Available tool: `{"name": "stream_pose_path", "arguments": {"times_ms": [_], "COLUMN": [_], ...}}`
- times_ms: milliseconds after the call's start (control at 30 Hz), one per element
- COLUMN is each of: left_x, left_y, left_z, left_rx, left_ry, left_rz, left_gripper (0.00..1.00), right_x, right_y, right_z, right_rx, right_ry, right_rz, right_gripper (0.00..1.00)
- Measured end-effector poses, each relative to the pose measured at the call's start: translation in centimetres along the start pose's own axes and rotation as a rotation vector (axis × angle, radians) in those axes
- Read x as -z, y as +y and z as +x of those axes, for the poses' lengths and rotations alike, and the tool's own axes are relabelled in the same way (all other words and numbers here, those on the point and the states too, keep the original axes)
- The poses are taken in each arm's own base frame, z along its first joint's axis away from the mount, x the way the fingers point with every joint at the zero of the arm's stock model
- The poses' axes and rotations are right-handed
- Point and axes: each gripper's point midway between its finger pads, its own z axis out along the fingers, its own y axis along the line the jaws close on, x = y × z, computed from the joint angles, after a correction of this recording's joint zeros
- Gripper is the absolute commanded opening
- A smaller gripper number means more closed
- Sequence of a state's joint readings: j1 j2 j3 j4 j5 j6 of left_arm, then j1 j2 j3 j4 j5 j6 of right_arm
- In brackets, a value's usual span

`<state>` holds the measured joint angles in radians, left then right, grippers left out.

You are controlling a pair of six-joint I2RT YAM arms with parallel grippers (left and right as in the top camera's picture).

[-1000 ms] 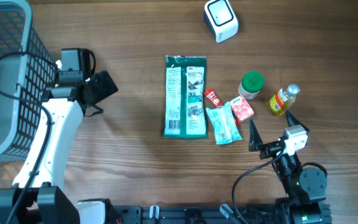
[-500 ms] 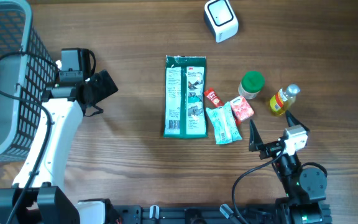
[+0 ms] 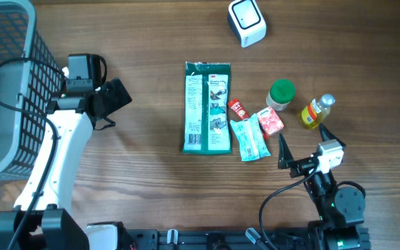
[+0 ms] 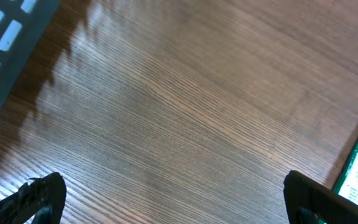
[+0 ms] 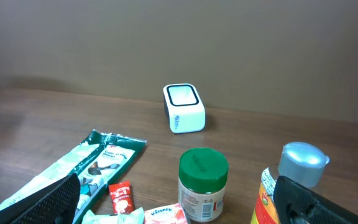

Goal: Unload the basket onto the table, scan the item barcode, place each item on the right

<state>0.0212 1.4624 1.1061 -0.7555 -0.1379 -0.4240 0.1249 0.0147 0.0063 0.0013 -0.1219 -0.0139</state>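
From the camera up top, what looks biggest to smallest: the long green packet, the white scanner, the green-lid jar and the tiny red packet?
1. long green packet
2. white scanner, clearly bigger than the next; not a close call
3. green-lid jar
4. tiny red packet

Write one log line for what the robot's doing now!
left tool: open, empty | right tool: open, empty | scanner: untouched | green packet: not picked up

Soft, even light from overhead lies on the brown wood-grain table (image 3: 144, 180), with only faint shadows. Through my left wrist a pale sheen washes the grain (mild glare), and my black left fingertips (image 4: 39, 199) blur in the corners. My right wrist's view is dimmer.
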Motion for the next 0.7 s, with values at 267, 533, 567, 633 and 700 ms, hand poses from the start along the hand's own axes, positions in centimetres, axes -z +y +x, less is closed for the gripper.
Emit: {"name": "stream_pose_path", "arguments": {"times_ms": [267,533,567,633,700], "left_x": [14.3,26.6,27.1,27.4,27.1], "left_y": [0.4,3.2,3.5,4.0,4.9], "left_z": [-3.4,-1.8,-1.5,-0.7,0.4], "left_rx": [0.062,0.115,0.117,0.118,0.113], "left_ry": [-0.394,-0.728,-0.744,-0.743,-0.723], "left_rz": [0.211,0.390,0.398,0.397,0.362], "left_gripper": [1.00,1.00,1.00,1.00,1.00], "right_x": [0.0,0.0,0.0,0.0,0.0], "right_y": [0.0,0.0,0.0,0.0,0.0], "right_z": [0.0,0.0,0.0,0.0,0.0], "right_rx": [0.000,0.000,0.000,0.000,0.000], "right_ry": [0.001,0.001,0.001,0.001,0.000], "right_rz": [0.000,0.000,0.000,0.000,0.000], "right_gripper": [1.00,1.00,1.00,1.00,1.00]}}
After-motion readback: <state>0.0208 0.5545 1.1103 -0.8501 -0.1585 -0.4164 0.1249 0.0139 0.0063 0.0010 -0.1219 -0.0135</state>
